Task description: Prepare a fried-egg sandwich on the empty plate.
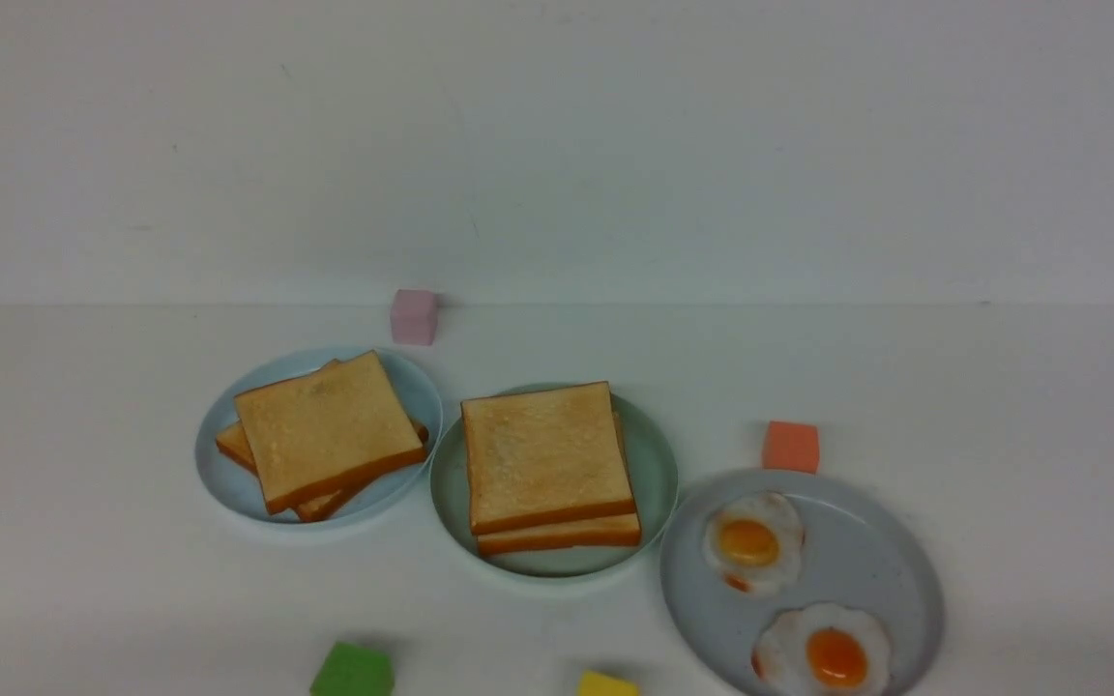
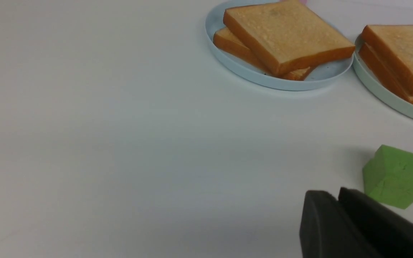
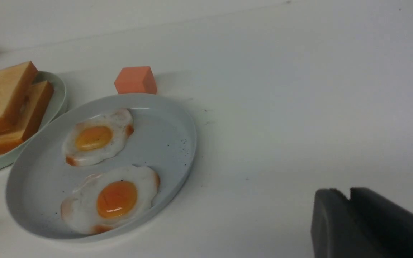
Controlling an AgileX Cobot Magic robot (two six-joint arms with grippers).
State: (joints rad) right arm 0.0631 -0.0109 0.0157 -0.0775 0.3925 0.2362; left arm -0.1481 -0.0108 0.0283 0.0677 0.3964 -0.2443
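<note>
On the pale mint-green plate (image 1: 661,476) in the middle lie two toast slices (image 1: 545,466), stacked almost squarely. No egg shows between them from any view. The grey plate (image 1: 866,561) at the right holds two fried eggs (image 1: 752,541) (image 1: 833,653). Neither gripper appears in the front view. In its own wrist view my left gripper (image 2: 337,194) hangs over bare table beside a green cube (image 2: 394,175), jaws together and holding nothing. My right gripper (image 3: 348,190) is likewise shut and empty over bare table, well apart from the grey plate (image 3: 170,143).
A pale blue plate (image 1: 220,466) at the left carries an askew pile of toast (image 1: 325,425). Small cubes lie around: pink (image 1: 414,316) at the back, orange (image 1: 790,447) behind the grey plate, green (image 1: 352,670) and yellow (image 1: 605,684) at the front edge.
</note>
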